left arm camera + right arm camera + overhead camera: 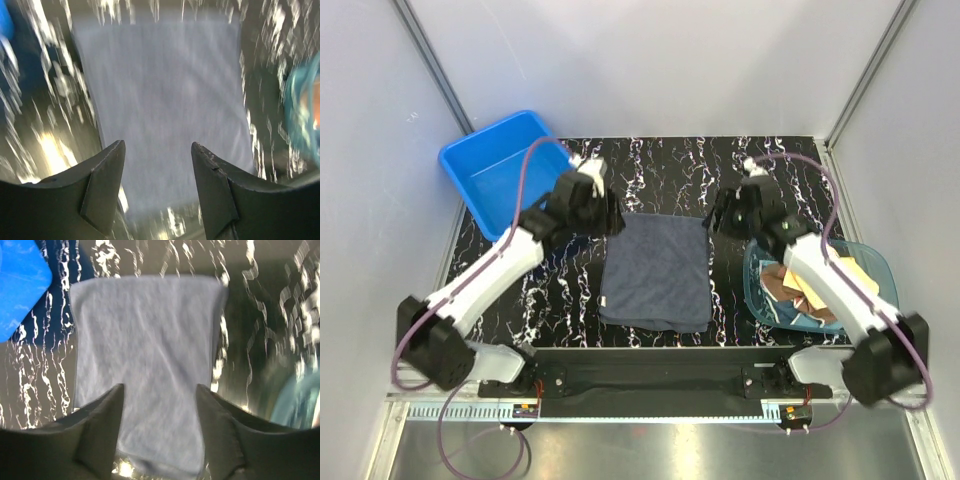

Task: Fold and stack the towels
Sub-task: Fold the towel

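A dark navy-grey towel (656, 271) lies spread flat on the black marbled table. It fills the middle of the left wrist view (165, 100) and the right wrist view (145, 355). My left gripper (612, 212) hovers by the towel's far left corner, open and empty (157, 150). My right gripper (716, 218) hovers by the far right corner, open and empty (160, 390). Brown, yellow and light blue towels (798, 288) lie bunched in the translucent teal bowl (876, 262) at the right.
A blue plastic tub (495, 165) stands at the far left, behind my left arm; its corner shows in the right wrist view (20, 285). The teal bowl's rim shows at the right of the left wrist view (300, 115). Grey walls enclose the table.
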Robot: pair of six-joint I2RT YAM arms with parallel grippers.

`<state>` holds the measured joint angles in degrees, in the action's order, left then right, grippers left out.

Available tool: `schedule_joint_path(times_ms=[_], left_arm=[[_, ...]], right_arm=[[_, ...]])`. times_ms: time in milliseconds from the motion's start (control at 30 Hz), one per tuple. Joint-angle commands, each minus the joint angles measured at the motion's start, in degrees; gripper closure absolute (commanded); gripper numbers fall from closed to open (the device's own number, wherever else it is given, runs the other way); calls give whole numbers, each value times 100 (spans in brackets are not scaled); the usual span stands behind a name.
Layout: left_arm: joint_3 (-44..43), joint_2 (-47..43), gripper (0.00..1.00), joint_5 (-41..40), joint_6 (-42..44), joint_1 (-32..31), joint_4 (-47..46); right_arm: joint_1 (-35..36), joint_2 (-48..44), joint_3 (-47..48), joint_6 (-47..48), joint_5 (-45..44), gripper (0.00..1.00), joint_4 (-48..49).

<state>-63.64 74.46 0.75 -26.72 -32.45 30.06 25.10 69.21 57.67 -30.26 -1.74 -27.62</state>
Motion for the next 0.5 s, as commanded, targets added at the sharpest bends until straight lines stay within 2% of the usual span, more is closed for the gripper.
schedule_joint_path(times_ms=[0, 33, 133, 200, 300, 400, 467], left_arm=[[-763, 858, 40, 309, 1184, 413, -194], [-1156, 1330, 40, 451, 1274, 528, -159], [-1642, 1957, 41, 917, 1564, 924, -124], [-2142, 2502, 41, 1031, 1791, 1073, 34], [-2758, 3153, 41, 1014, 2152, 1126, 201], [-3451, 3776, 42, 936, 2416, 1126, 499], [-3558, 4032, 44, 918, 2505, 1135, 606]], right_arm=[[-689, 1109, 823, 1381, 1674, 32, 169], [-813, 1365, 1225, 1670, 1868, 31, 4], [-1156, 2349, 1807, 2127, 2475, 25, -313], [-1314, 2912, 2282, 2296, 2809, 25, -437], [-1604, 3572, 2880, 2489, 3161, 31, -700], [-1780, 4414, 3687, 2875, 3460, 46, -1235], [-1789, 4687, 3935, 2999, 3478, 50, -1413]])
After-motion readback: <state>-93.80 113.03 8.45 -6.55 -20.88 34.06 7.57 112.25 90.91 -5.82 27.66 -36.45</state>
